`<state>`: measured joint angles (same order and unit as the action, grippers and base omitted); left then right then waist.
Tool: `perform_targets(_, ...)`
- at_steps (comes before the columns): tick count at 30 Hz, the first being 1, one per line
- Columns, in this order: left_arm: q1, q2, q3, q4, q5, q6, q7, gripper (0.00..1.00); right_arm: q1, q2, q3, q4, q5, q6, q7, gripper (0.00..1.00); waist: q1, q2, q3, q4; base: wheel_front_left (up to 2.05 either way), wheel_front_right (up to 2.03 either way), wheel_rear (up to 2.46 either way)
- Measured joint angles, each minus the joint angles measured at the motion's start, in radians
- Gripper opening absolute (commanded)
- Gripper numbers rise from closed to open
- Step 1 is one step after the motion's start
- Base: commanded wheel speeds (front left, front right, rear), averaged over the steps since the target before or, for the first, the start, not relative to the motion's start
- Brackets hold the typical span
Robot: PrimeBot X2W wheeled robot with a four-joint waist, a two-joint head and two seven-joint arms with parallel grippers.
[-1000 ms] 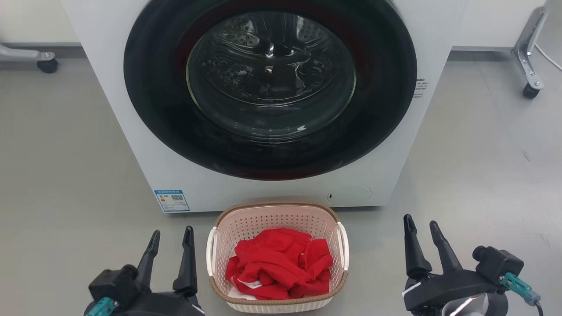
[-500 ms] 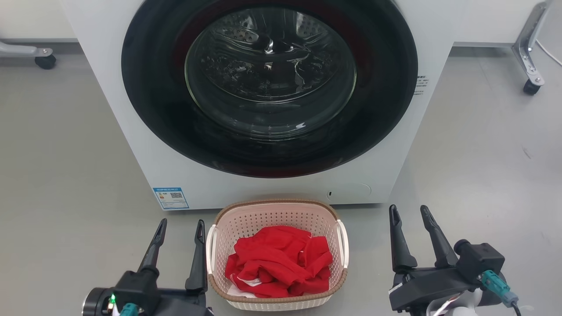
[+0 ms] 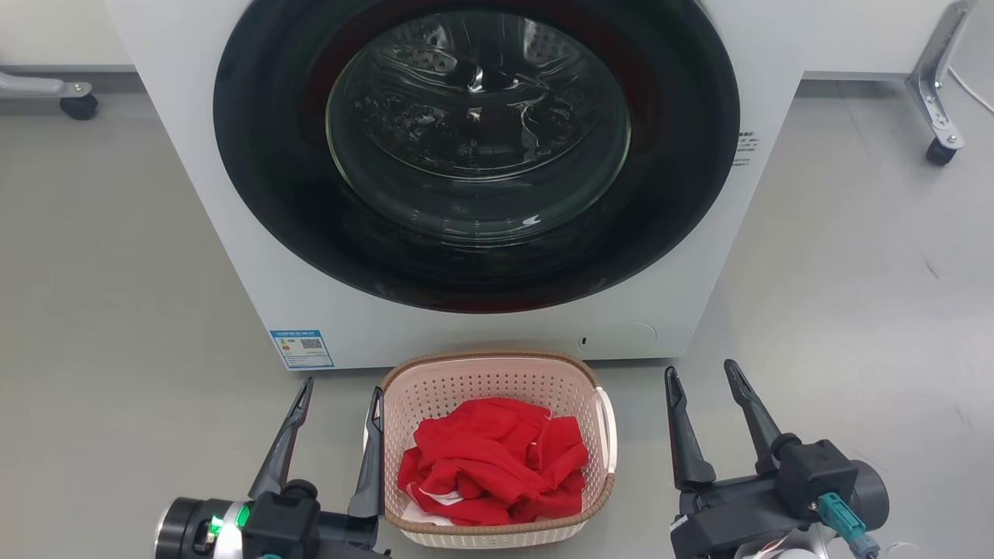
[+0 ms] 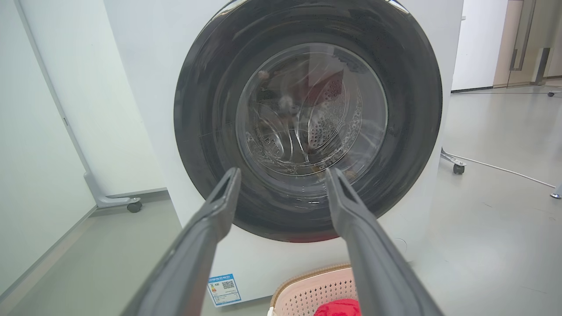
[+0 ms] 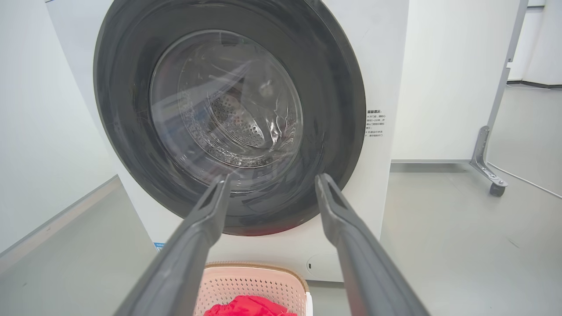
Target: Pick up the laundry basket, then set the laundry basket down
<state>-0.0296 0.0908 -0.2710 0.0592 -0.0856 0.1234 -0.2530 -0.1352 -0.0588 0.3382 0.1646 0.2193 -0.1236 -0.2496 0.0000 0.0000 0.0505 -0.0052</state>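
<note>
The laundry basket (image 3: pixel 497 380), pale pink and perforated with a brown rim and white side handles, sits on the floor in front of the washer and holds red cloth (image 3: pixel 489 462). My left gripper (image 3: pixel 340 390) is open beside the basket's left handle, its right finger in the air well above that side. My right gripper (image 3: pixel 700 374) is open a little to the right of the basket, apart from it. The left wrist view catches the basket's far rim (image 4: pixel 311 274) at the bottom edge. In the right wrist view the basket (image 5: pixel 252 281) shows between the fingers at the bottom.
A white front-loading washer (image 3: pixel 474 155) with a shut dark round door stands directly behind the basket. Grey floor spreads to both sides. Wheeled metal frame legs stand at the far left (image 3: pixel 74 101) and far right (image 3: pixel 940 116).
Both grippers have moved forward and inward toward the basket; the left one now is in the air above its left side. The basket has not moved.
</note>
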Motion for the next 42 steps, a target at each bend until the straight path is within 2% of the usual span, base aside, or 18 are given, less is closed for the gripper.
perform_targets(29,0.019,-0.013,0.019,0.028,-0.028,0.0,0.0,1.0,0.002,0.002,-0.01,0.015,0.0,0.005,-0.004,1.0,0.0,0.0,-0.004,-0.001,0.0,0.0,0.0)
perform_targets(42,0.018,-0.02,0.026,-0.007,-0.028,0.0,0.0,1.0,0.0,0.003,-0.022,-0.03,0.0,0.01,-0.007,1.0,0.0,0.0,0.076,-0.003,0.0,0.0,0.0)
